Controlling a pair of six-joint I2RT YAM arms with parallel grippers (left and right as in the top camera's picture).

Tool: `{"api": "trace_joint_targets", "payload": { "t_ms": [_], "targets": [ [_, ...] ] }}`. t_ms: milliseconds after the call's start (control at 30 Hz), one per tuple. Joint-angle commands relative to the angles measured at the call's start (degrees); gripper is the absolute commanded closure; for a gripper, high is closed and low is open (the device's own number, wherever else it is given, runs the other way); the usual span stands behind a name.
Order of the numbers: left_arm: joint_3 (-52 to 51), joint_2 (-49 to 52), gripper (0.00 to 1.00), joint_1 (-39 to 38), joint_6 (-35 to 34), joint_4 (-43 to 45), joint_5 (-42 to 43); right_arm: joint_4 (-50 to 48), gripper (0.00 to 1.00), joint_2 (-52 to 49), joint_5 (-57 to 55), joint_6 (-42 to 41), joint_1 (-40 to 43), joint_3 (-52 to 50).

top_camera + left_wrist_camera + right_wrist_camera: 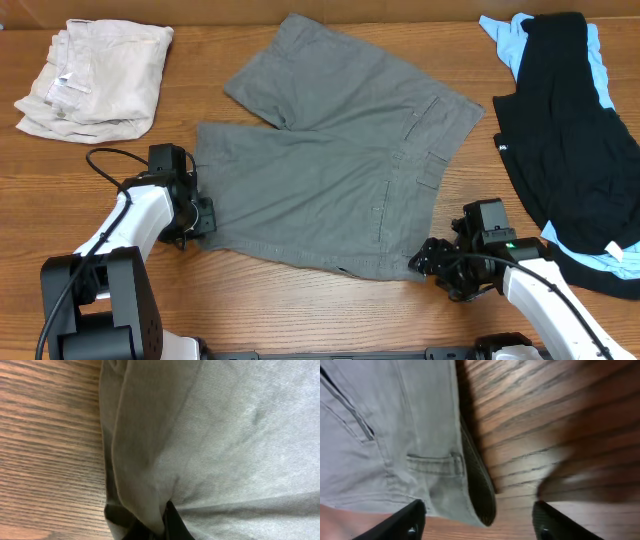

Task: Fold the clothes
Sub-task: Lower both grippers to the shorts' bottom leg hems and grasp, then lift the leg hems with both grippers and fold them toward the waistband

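Note:
The grey shorts (pixel 340 180) lie spread flat on the wooden table, waistband to the right, legs to the left. My left gripper (pixel 200 218) is at the near leg's hem corner and is shut on a pinch of the grey fabric (pixel 150 505). My right gripper (pixel 428 262) is open at the near waistband corner. In the right wrist view its two fingers straddle the corner (pixel 475 510), with a belt loop (pixel 437 465) and a slit pocket just beyond.
A folded cream-beige garment (pixel 95 80) lies at the back left. A black and light-blue heap (pixel 570 130) lies at the right, close to the right arm. The table's front edge is just behind both arms.

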State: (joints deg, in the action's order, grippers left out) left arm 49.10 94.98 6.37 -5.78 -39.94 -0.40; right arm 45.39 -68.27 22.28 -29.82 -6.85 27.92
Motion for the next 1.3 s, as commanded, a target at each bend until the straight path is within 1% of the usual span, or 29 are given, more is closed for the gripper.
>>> {"api": "trace_joint_targets", "payload": {
  "t_ms": [0,100,200,433,667,733,933,1000,1033,1067,1167,1200,1267],
  "targets": [
    [-1.2,0.6,0.96,0.2,-1.6,1.9,1.7,-2.1,0.38,0.0,3.6,-0.9,-0.3,-0.9],
    [-1.2,0.6,0.96,0.2,-2.0,2.4,3.0,-2.8,0.50,0.0,3.5,-1.8,-0.3,-1.0],
    [-1.1,0.6,0.96,0.2,-2.0,2.9,4.0,-3.8,0.56,0.0,3.5,-1.8,-0.3,-1.0],
    [-0.9,0.6,0.96,0.2,-2.0,3.0,4.5,-6.0,0.57,-0.4,2.7,-2.0,-0.3,-1.0],
    [-0.9,0.6,0.96,0.2,-2.0,3.6,4.5,-7.1,0.57,-3.7,-0.9,-3.0,-2.2,-0.1],
    [-0.9,0.6,0.96,0.2,-2.0,3.8,4.5,-7.0,0.58,-4.3,-3.2,-4.9,-4.3,0.4],
    [-0.9,0.6,0.96,0.2,-2.1,4.1,4.5,-5.0,0.57,-5.5,-11.9,-11.2,-13.9,3.2],
    [-0.9,0.6,0.96,0.2,-2.1,4.2,4.5,-4.2,0.58,-6.1,-14.0,-12.9,-15.8,3.9],
    [-0.9,0.6,0.96,0.2,-2.1,4.2,4.5,-3.8,0.64,-6.5,-14.7,-13.7,-16.1,4.2],
    [-0.9,0.6,0.96,0.2,-2.1,4.2,4.5,-3.6,0.75,-6.8,-14.8,-13.9,-16.3,4.3],
    [-0.8,0.6,0.96,0.2,-2.2,4.2,4.5,-3.2,0.94,-7.1,-14.8,-13.9,-16.2,4.5],
    [-0.5,0.6,0.96,0.2,-2.2,3.9,4.5,-2.8,0.96,-7.1,-14.8,-13.9,-16.2,4.7],
    [1.3,0.5,0.96,0.2,-2.8,1.7,4.5,-1.0,0.96,-7.1,-14.9,-13.9,-16.2,6.0]
  ]
}}
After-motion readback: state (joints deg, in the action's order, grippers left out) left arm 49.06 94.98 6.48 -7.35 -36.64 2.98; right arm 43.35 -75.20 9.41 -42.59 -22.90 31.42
